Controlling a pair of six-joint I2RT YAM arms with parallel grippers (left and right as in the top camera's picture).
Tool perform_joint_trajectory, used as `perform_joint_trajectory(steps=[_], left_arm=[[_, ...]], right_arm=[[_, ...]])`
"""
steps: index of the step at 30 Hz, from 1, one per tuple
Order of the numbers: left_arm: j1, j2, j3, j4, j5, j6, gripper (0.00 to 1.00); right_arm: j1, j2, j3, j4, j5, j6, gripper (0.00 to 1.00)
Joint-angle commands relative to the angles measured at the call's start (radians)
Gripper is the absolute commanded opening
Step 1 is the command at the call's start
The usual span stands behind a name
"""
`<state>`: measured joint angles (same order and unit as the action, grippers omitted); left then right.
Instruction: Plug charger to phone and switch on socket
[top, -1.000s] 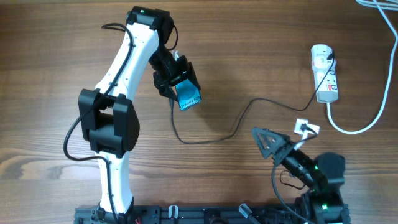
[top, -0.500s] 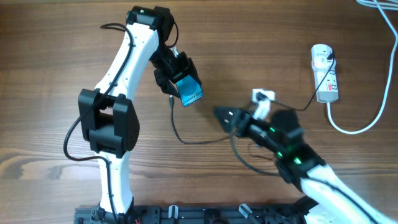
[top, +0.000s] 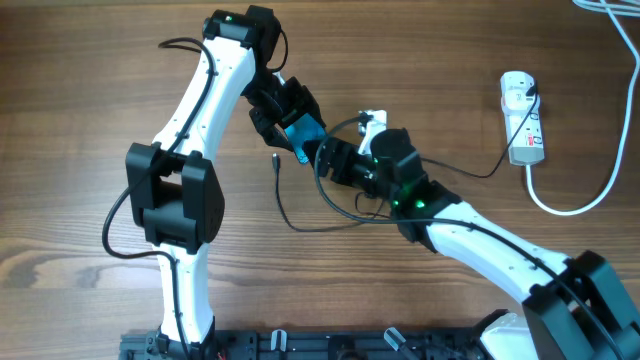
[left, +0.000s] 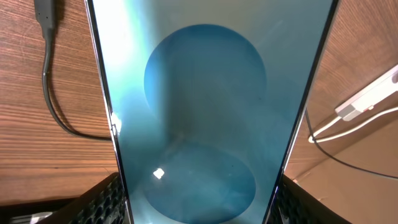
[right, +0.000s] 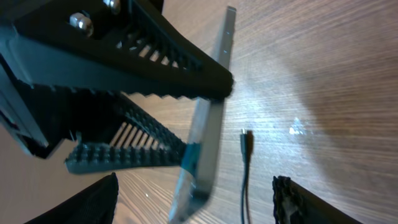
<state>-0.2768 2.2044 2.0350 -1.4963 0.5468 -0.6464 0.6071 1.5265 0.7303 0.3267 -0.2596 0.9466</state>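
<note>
My left gripper (top: 288, 118) is shut on the phone (top: 304, 134), a teal-lit slab held tilted above the table. In the left wrist view the phone (left: 205, 106) fills the frame between the fingers (left: 199, 208). My right gripper (top: 329, 160) is open and empty just right of the phone. In the right wrist view its jaws (right: 194, 202) frame the phone's lower end (right: 205, 143), seen edge-on. The charger's black cable (top: 330, 222) lies on the wood, its connector tip (top: 275, 158) free below the phone (right: 246, 142) (left: 43, 9). The socket (top: 523, 125) lies far right with the black plug (top: 537, 96) in it.
The socket's thick white lead (top: 590, 190) loops along the right edge. The left arm's white link (top: 195, 110) crosses the left middle. The right arm (top: 480, 240) reaches diagonally across the black cable. Bare wood lies to the far left and along the top.
My right arm has swung from the front right up and left to the phone, open all the while. My left gripper has shifted the phone slightly toward the top of the overhead view.
</note>
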Motion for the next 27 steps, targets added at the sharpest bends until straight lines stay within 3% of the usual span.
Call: perform_joint_trajectory(steps=[1,8,18,27], left_arm=[[0.0,-0.026,-0.002,0.006,0.008,-0.041,0.04],[0.0,-0.026,-0.002,0.042,0.0,-0.07,0.04],[-0.003,-0.026,-0.002,0.069,-0.029,-0.095,0.04],[-0.003,-0.026,-0.002,0.073,-0.041,-0.095,0.04]], right_arm=[[0.012,0.036,0.038,0.007,0.064,0.057,0.75],[0.012,0.08,0.039,0.015,0.089,0.142,0.55],[0.012,0.141,0.108,0.027,0.089,0.152,0.47],[0.012,0.169,0.142,0.014,0.089,0.153,0.3]])
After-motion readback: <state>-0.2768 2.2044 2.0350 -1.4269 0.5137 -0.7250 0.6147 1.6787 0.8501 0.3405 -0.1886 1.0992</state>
